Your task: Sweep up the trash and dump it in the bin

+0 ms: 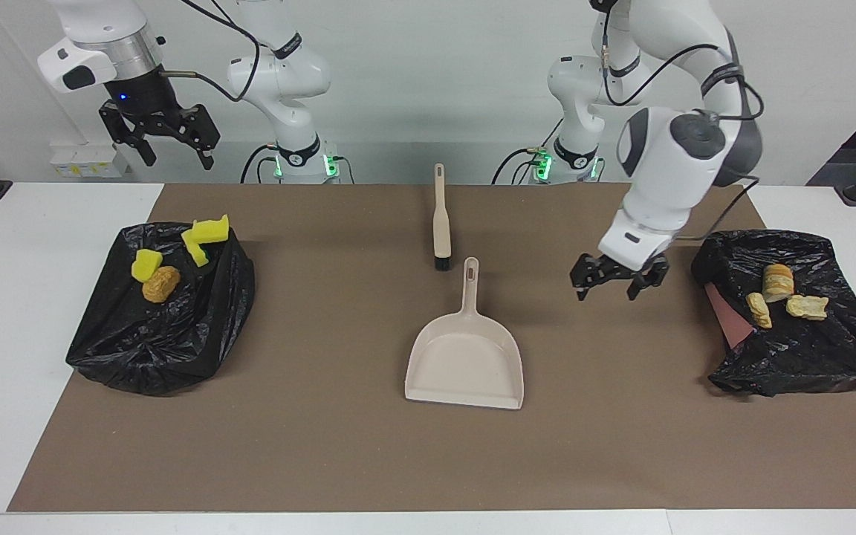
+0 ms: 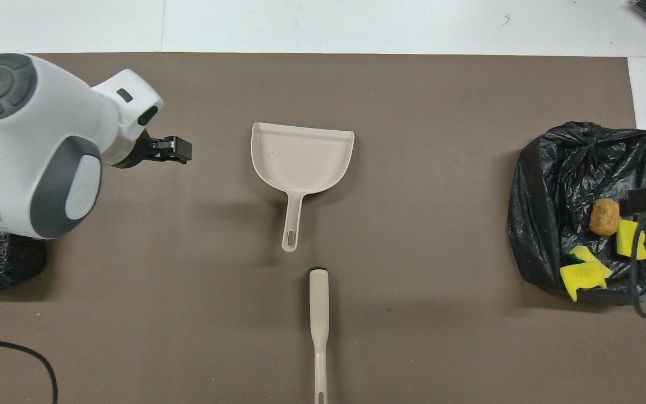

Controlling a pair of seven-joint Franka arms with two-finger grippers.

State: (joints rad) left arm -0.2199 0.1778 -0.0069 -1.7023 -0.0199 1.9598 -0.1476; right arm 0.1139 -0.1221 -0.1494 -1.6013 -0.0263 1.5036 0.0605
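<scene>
Now left gripper (image 1: 606, 284) hangs over the mat (image 1: 324, 446), fingers wide; right gripper (image 1: 168, 145) raised, fingers wide.

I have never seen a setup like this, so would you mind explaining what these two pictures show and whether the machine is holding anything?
These are two robot arms at a table. One picture faces them from across the table; the other looks down from above their own end. On the brown mat lie a beige dustpan and, nearer the robots, a brush. At each end sits a black bag with trash on it. The left gripper hangs open and empty over the mat between the dustpan and the other black bag. The right gripper waits raised, open, holding nothing.
</scene>
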